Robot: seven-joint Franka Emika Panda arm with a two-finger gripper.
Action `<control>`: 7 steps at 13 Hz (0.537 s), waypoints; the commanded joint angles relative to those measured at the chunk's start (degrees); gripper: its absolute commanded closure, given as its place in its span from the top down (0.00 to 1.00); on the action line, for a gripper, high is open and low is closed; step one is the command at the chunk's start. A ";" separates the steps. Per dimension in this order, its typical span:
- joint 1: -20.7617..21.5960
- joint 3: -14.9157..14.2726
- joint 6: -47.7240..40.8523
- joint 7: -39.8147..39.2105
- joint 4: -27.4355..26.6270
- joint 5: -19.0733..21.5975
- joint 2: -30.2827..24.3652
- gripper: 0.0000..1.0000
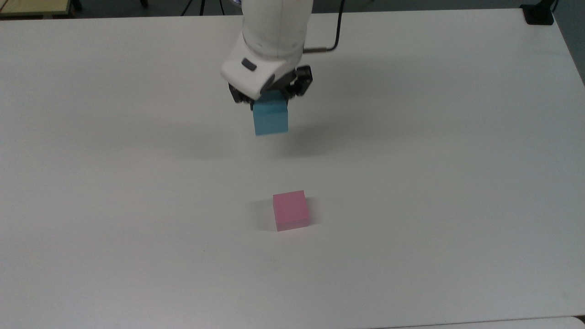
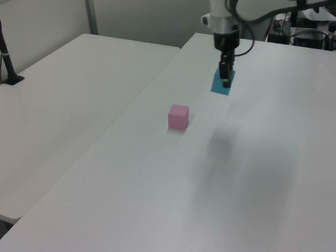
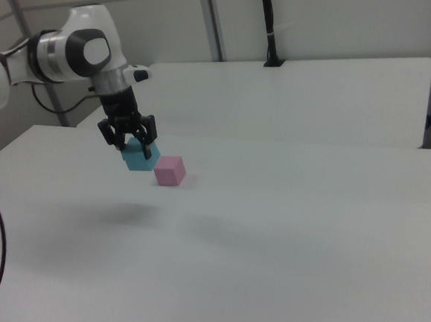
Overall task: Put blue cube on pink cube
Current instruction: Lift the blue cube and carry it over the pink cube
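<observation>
A plain white tabletop [image 1: 411, 160] fills the scene, with a second white table [image 2: 67, 97] alongside. The pincer [image 1: 269, 98] pinches the blue cube [image 1: 270, 119], held clear above the tabletop with its faces roughly level. The pink cube [image 1: 290, 210] sits flat, well apart.

Two white tables [image 2: 73, 97] stand side by side before a pale wall [image 3: 338, 9], evenly lit.

Bare white table [image 1: 411, 183] lies all round the pink cube [image 1: 290, 210], open from above and every side.
</observation>
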 commanded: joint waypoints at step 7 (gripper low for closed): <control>1.04 -1.56 7.65 14.63 20.22 2.40 17.53 0.03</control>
